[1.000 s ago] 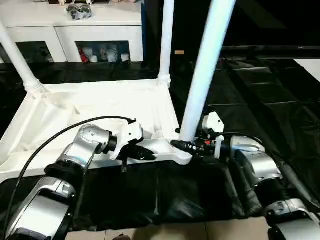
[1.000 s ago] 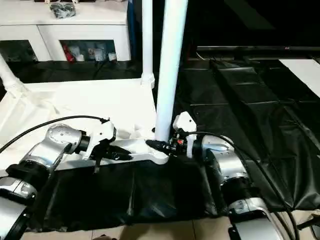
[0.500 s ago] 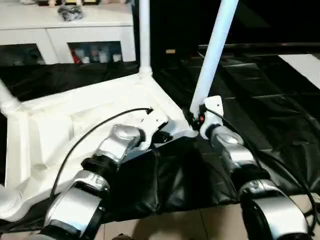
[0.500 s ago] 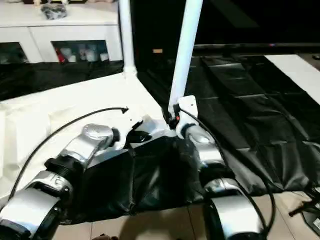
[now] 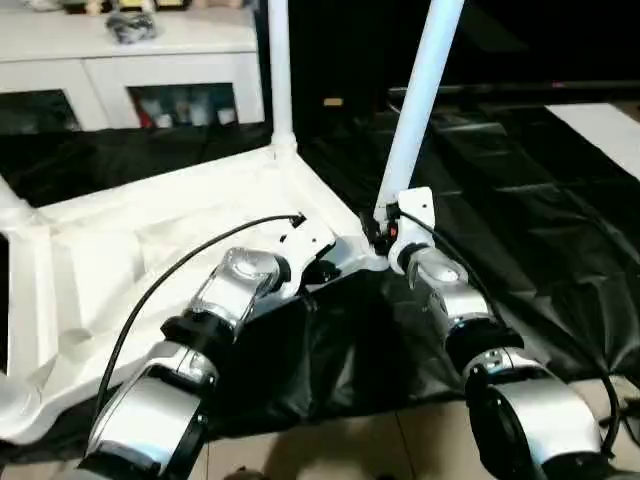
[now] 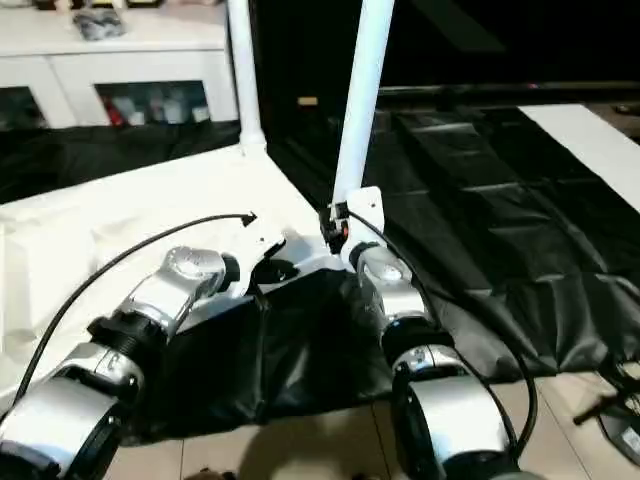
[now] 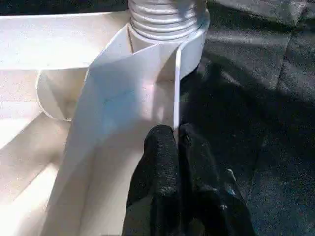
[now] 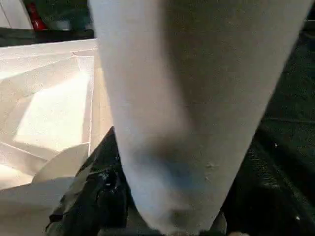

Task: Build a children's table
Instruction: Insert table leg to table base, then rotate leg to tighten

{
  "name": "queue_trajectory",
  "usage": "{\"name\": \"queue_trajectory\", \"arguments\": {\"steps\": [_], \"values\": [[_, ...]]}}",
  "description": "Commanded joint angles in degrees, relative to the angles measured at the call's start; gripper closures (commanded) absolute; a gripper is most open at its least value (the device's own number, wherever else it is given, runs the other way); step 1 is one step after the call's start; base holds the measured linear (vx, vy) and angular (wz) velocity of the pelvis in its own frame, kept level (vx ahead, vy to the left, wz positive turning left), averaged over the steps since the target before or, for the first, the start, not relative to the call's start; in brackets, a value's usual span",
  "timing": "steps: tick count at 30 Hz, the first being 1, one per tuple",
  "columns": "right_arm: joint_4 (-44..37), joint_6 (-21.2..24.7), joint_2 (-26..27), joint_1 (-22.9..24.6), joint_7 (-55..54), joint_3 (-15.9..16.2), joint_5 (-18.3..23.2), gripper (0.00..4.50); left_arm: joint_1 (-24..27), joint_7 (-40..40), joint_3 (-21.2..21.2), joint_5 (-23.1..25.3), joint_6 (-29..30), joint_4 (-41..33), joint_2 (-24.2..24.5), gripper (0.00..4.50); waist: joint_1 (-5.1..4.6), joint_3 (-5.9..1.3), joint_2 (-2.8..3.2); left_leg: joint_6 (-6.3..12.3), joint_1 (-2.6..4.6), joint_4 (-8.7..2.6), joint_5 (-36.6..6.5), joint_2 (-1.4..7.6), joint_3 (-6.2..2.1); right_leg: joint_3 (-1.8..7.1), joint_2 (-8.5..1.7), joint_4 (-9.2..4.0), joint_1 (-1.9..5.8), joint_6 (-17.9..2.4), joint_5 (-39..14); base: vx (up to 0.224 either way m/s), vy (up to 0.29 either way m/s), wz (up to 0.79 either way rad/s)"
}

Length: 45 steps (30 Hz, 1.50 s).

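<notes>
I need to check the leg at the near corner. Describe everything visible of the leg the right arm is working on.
The leg is a long, round, smooth white tube, plastic by its look. It rises from the near corner socket of the upside-down table top, leaning a little. Its ribbed foot sits in the socket. The right tool grips it just above the socket; the left tool pinches the table's thin edge wall beside it.

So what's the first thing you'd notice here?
A white table lies upside down on black sheeting, its tube legs sticking up. At the near corner, the right gripper clasps one leg, while the left gripper pinches the table's thin rim.
</notes>
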Motion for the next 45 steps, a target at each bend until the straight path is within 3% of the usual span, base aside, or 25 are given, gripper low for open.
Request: {"name": "queue_trajectory", "arguments": {"steps": [1,2,3,4,5,6,7,8,10,11,13,14,16,20,23,24,33,40,45], "values": [[4.26,2.2,2.87,1.82,2.82,-0.39,1.8,1.8,-0.67,0.19,-0.93,-0.82,-0.56,-2.4,-2.0,4.5,3.28,-2.6,1.46,-1.6,-5.56,-9.1,-46.26,2.94,1.14,4.33,0.95,10.14,5.29,-2.01,-12.61,0.154,0.058,-0.32],[4.32,2.0,2.95,1.56,3.19,-0.77,2.01,1.78,-0.54,-0.12,-0.92,-0.87,-0.56,-2.6,-1.84,4.5,1.7,-3.92,-1.1,1.1,0.55,-7.56,-41.04,2.0,1.03,9.14,0.3,9.53,1.66,-1.84,-14.9,0.229,-0.054,-0.07],[4.35,1.95,2.96,1.52,3.23,-0.83,2.02,1.69,-0.52,-0.16,-0.92,-0.88,-0.56,-2.64,-1.82,4.5,1.85,-4.65,-3.85,-0.73,2.87,-5.0,-31.84,0.41,0.49,10.32,-2.12,5.48,-0.32,-0.98,-25.59,0.093,-0.15,0.01],[4.54,1.62,3.04,1.17,3.75,-1.28,2.11,1.5,-0.33,-0.5,-0.91,-0.95,-0.57,-2.91,-1.61,4.5,3.04,-3.76,-3.47,-0.54,0.14,-1.29,-15.52,-0.37,0.04,12.14,-6.06,-0.01,-0.72,-3.78,-40.47,0.093,-0.15,0.01],[4.63,1.16,2.98,0.94,4.21,-1.35,2.01,1.5,-0.18,-0.96,-0.94,-1.02,-0.74,-3.11,-1.37,4.5,3.9,-4.42,-3.12,0.35,-1.15,-1.89,-8.31,0.2,-0.07,12.29,-5.89,0.79,0.82,-4.49,-36.67,0.066,-0.096,-0.15],[4.63,0.85,2.89,0.78,5.04,-1.39,2.06,1.39,-0.04,-1.47,-1.01,-1.07,-1.03,-3.34,-1.13,4.5,4.26,-5.36,-2.64,1.2,-2.8,-2.59,5.68,-0.13,0.1,10.44,-2.39,3.76,1.69,-5.49,-15.45,0.097,-0.047,-0.15],[4.58,0.43,2.73,0.63,5.66,-1.32,2.03,1.33,0.07,-1.99,-1.04,-1.13,-1.31,-3.5,-0.8,4.5,4.14,-5.74,-1.67,1.55,-2.03,-2.11,9.82,-0.26,0.31,9.72,-1.2,4.82,0.97,-7.77,-0.42,0.097,-0.047,-0.15],[4.58,0.01,2.56,0.48,6.32,-1.33,1.98,1.24,0.25,-2.65,-1.04,-1.15,-1.54,-3.76,-0.45,4.5,3.79,-5.73,-1.4,1.08,-3.32,-2.33,6.8,-0.97,0.49,9.37,-0.08,5.45,1.36,-9.19,7.66,0.06,-0.007,-0.12],[4.12,-0.81,2.17,0.46,8.71,-1.3,2.1,1.03,0.66,-3.9,-1.15,-1.04,-2.27,-4.3,0.43,4.5,3.58,-6.43,-0.92,1.05,-2.47,-1.81,3.14,-0.65,0.65,9.65,0.06,5.98,1.06,-11.1,14.4,0.0,0.0,0.0],[3.92,-1.1,1.98,0.5,9.48,-1.23,2.0,0.98,0.83,-4.45,-1.21,-1.03,-2.65,-4.52,0.78,4.5,3.46,-6.37,-0.82,1.3,-2.63,-1.98,2.69,-0.64,0.59,9.42,0.24,5.93,1.21,-11.27,15.22,0.0,0.0,0.0],[3.63,-1.65,1.59,0.63,10.39,-0.88,1.63,0.93,1.1,-5.19,-1.26,-1.06,-2.99,-4.82,1.29,4.5,3.0,-6.16,-0.77,1.6,-2.39,-2.29,-1.47,-0.31,0.67,9.34,0.26,5.51,1.09,-11.88,12.58,0.0,0.0,0.0],[2.66,-2.78,0.64,1.16,13.3,0.0,0.94,0.7,1.69,-6.93,-1.36,-1.19,-4.11,-5.4,2.51,4.5,2.92,-6.17,-0.61,1.59,-2.27,-2.4,-2.69,-0.17,0.71,9.38,0.09,5.29,1.07,-12.15,10.62,0.0,0.0,0.0],[1.32,-3.6,-0.54,1.95,17.42,0.99,0.49,0.7,2.43,-9.48,-1.53,-1.57,-5.51,-6.28,3.87,4.5,2.79,-6.04,-0.65,1.83,-2.31,-2.55,-4.46,0.0,0.85,9.38,0.0,4.94,1.11,-12.37,7.88,0.0,0.0,0.0],[-0.84,-4.24,-2.72,3.46,24.52,2.64,0.12,0.7,3.35,-13.34,-1.86,-2.24,-7.58,-7.33,6.04,4.5,2.76,-5.99,-0.89,2.38,-2.25,-2.5,-4.54,0.24,1.11,9.57,-0.02,4.91,1.03,-13.43,6.86,0.0,0.0,0.0],[-3.02,-3.54,-4.49,4.64,30.8,3.72,0.49,0.7,3.92,-16.82,-2.18,-2.87,-9.55,-7.71,7.65,4.5,3.31,-6.14,-0.72,3.23,-2.17,-2.23,-3.35,0.25,1.2,9.57,0.03,5.08,0.94,-13.79,8.25,0.0,0.0,0.0],[-3.29,-3.42,-4.72,4.78,31.59,3.93,0.46,0.7,3.99,-17.27,-2.21,-2.96,-9.73,-7.73,7.83,4.5,3.5,-6.15,-0.99,3.62,-2.2,-2.14,-2.75,0.25,1.29,9.61,0.02,5.23,0.92,-14.02,9.05,0.0,0.0,0.0],[-10.54,1.44,-12.17,8.54,53.86,11.04,-0.74,0.7,5.65,-30.67,-2.3,-7.16,-13.57,-9.4,11.85,4.5,3.85,-6.21,-1.36,5.05,-2.26,-1.82,-1.93,0.2,1.3,9.53,0.12,5.53,1.02,-14.66,9.85,0.0,0.0,0.0],[-14.12,3.85,-14.34,9.26,61.16,13.59,-0.72,1.29,5.84,-35.79,-4.01,-6.92,-15.78,-8.9,13.46,4.5,4.02,-6.12,-1.34,4.43,-2.08,-1.86,-3.55,0.42,1.32,9.69,-0.04,5.53,0.75,-15.7,7.24,0.0,0.0,0.0],[-15.83,5.0,-15.2,9.73,63.4,15.32,-1.77,1.67,5.28,-36.82,-4.32,-6.36,-16.6,-7.45,13.32,4.5,4.46,-6.05,-1.35,3.71,-2.07,-1.88,-4.53,0.43,1.35,9.83,-0.14,5.5,0.69,-15.39,5.53,0.0,0.0,0.0]]}}
